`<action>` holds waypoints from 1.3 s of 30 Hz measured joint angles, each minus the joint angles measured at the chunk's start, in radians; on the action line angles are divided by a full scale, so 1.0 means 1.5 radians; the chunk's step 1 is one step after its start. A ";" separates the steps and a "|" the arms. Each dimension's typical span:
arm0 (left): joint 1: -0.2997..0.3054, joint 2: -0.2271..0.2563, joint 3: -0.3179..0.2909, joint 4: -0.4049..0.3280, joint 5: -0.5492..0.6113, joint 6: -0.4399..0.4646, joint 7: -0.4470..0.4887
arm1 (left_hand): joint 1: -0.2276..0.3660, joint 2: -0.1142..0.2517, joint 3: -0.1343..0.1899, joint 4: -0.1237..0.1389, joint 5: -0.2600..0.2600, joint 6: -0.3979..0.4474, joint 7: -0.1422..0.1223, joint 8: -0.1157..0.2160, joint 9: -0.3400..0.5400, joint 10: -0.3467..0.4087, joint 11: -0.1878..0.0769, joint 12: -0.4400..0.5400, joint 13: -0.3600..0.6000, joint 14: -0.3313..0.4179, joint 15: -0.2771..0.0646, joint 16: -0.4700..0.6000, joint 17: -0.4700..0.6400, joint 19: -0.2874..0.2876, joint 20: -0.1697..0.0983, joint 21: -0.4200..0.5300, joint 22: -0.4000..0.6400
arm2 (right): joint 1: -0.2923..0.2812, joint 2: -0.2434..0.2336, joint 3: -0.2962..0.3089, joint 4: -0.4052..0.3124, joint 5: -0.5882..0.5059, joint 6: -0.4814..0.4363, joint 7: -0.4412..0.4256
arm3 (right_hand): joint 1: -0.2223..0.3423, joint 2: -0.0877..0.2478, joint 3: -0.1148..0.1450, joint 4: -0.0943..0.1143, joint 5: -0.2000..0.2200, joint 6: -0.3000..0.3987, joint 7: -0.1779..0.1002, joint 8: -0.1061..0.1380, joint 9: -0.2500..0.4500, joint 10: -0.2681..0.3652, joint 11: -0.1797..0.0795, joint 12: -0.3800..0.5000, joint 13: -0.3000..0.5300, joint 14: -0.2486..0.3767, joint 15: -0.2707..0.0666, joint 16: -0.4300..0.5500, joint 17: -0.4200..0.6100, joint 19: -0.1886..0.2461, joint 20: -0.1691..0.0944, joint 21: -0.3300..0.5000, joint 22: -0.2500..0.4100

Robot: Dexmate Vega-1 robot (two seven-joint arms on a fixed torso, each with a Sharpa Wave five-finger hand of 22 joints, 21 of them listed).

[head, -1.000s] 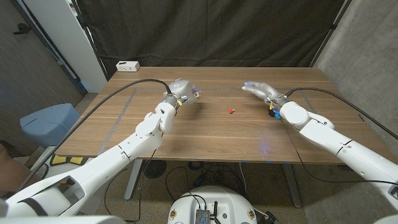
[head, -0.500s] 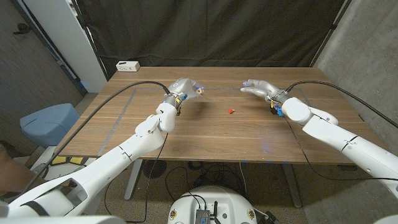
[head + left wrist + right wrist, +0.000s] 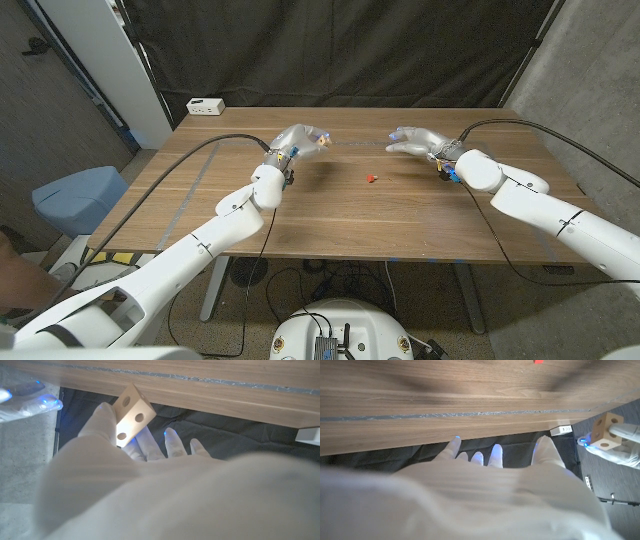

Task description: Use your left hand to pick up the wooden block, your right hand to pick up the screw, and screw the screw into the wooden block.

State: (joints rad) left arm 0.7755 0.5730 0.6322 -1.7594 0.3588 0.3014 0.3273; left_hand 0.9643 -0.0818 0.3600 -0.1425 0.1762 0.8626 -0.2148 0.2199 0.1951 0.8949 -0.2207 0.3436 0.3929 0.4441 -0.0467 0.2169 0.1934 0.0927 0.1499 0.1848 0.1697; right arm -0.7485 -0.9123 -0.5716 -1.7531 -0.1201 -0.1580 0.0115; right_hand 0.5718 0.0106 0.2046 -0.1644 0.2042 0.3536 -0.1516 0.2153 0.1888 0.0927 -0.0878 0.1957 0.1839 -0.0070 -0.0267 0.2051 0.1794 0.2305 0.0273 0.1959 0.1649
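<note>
My left hand (image 3: pixel 297 139) is raised over the table's far left part and holds the pale wooden block (image 3: pixel 129 413), whose faces show round holes; the block (image 3: pixel 603 431) also shows in the right wrist view, gripped between that hand's fingers (image 3: pixel 626 433). The small red screw (image 3: pixel 372 179) lies on the table (image 3: pixel 340 215) between the two hands, nearer the right one; it shows as a red speck (image 3: pixel 538 361) in the right wrist view. My right hand (image 3: pixel 414 141) hovers behind and to the right of the screw with its fingers spread and nothing in them.
A white power strip (image 3: pixel 205 105) sits at the table's far left corner. A black curtain hangs behind the table. A blue-grey stool (image 3: pixel 75 195) stands beside the table's left edge. Black cables run along both arms.
My left hand has lifted the block a little higher and further back. My right hand has drifted slightly back and to the left, its forearm swinging outward. The screw has not moved.
</note>
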 measured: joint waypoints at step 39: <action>0.007 -0.035 -0.045 0.050 -0.265 -0.111 -0.004 | 0.004 0.011 -0.002 0.002 0.000 -0.002 -0.002 -0.001 0.002 -0.008 0.001 -0.007 0.012 -0.007 0.000 0.000 0.000 -0.013 0.001 0.000 0.000 | 0.032 -0.042 -0.036 -0.061 -0.185 -0.023 0.111 | 0.054 -0.030 0.016 -0.010 -0.004 0.039 0.008 0.010 0.006 0.000 -0.010 0.000 0.003 0.006 0.001 0.000 0.003 0.008 0.008 -0.002 0.000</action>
State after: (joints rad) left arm 0.7865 0.5212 0.5647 -1.6846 -0.0389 0.1354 0.3216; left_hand 0.9708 -0.0651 0.3571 -0.1400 0.1762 0.8591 -0.2182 0.2181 0.1976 0.8834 -0.2199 0.3328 0.4108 0.4335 -0.0466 0.2169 0.1932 0.0733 0.1517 0.1850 0.1698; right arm -0.7006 -0.9752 -0.6256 -1.8443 -0.3973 -0.1927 0.1773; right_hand 0.6532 -0.0340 0.2280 -0.1794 0.1981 0.4128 -0.1393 0.2307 0.1979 0.0927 -0.1021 0.1959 0.1886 0.0019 -0.0250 0.2051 0.1842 0.2430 0.0395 0.1923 0.1649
